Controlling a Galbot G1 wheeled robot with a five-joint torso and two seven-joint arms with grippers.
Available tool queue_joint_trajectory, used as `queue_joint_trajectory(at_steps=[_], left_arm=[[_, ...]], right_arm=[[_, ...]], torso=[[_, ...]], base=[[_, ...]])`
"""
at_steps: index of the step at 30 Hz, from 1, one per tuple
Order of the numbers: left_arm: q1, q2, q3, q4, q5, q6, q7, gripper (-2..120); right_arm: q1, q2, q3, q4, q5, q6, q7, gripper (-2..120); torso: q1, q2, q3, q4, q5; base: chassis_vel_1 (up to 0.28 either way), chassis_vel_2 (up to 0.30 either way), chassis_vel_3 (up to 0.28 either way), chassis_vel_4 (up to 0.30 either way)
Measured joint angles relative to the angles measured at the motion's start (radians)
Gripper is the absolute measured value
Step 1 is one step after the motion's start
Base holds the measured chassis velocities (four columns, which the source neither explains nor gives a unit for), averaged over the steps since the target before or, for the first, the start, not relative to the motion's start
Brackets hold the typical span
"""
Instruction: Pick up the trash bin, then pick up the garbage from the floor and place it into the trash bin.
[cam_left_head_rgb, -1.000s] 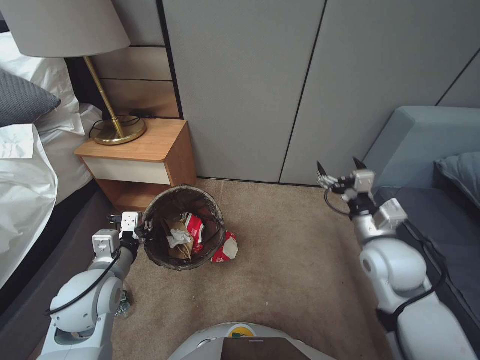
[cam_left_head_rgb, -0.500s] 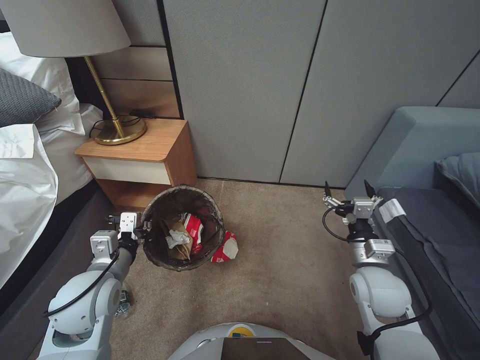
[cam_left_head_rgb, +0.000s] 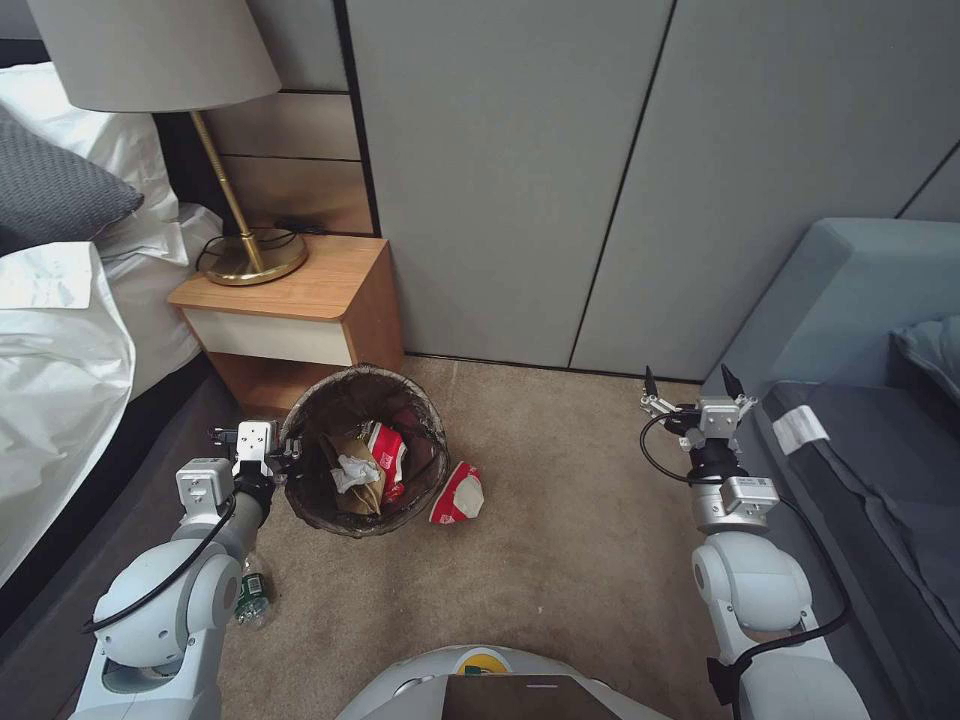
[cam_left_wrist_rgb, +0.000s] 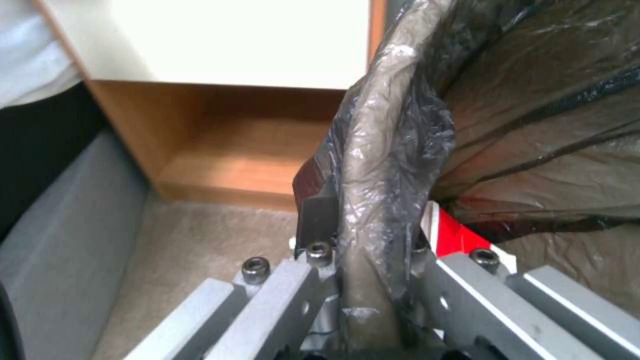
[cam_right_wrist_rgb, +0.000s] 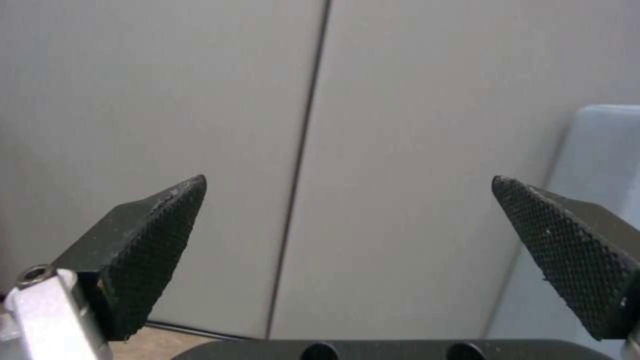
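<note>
- The trash bin is held up off the floor just in front of the nightstand. Its dark liner is folded over the rim, and it already holds a brown paper bag, a white tissue wad and a red-and-white wrapper.
- Our left gripper is clamped on the bin's rim at the side toward the bed. The left wrist view shows one finger outside the rim and one inside, pinching it through the liner. We judge this hold keeps the bin's mouth facing up and open to the other arm.
- One red-and-white wrapper lies on the carpet just beside the bin, on the sofa side. A small plastic bottle lies near our left elbow.
- Our right gripper hangs wide open and empty above the floor by the sofa, well apart from the bin and pointing at the wall panels. It looks ready to reach for the litter.
- Compared with half a second ago, the whole head view has shifted, so the camera moved. The wrapper now shows a little clear of the bin rather than tucked against it, and the right gripper has come down a little.
</note>
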Motion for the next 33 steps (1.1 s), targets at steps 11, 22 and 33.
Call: queue_joint_trajectory(at_steps=[11,22,33], left_arm=[[0.003,0.002,-0.001,-0.005,-0.003,0.000,-0.002,0],[0.000,-0.001,-0.002,0.004,-0.002,0.000,0.002,0],[-0.004,-0.001,-0.006,0.015,-0.005,0.000,0.011,0]], right_arm=[[0.002,0.007,-0.002,-0.006,-0.002,-0.002,0.000,100],[0.007,0.003,0.003,-0.017,-0.001,-0.003,0.002,100],[0.001,-0.003,0.003,-0.012,0.002,-0.013,0.011,100]], torso=[[0.000,0.000,0.000,0.0002,0.0000],[0.000,0.000,0.000,0.0003,0.0000],[0.000,0.000,0.000,0.0001,0.0000]], base=[[0.086,0.084,0.078,0.084],[0.070,0.064,0.071,0.070],[0.000,0.000,0.000,0.000]])
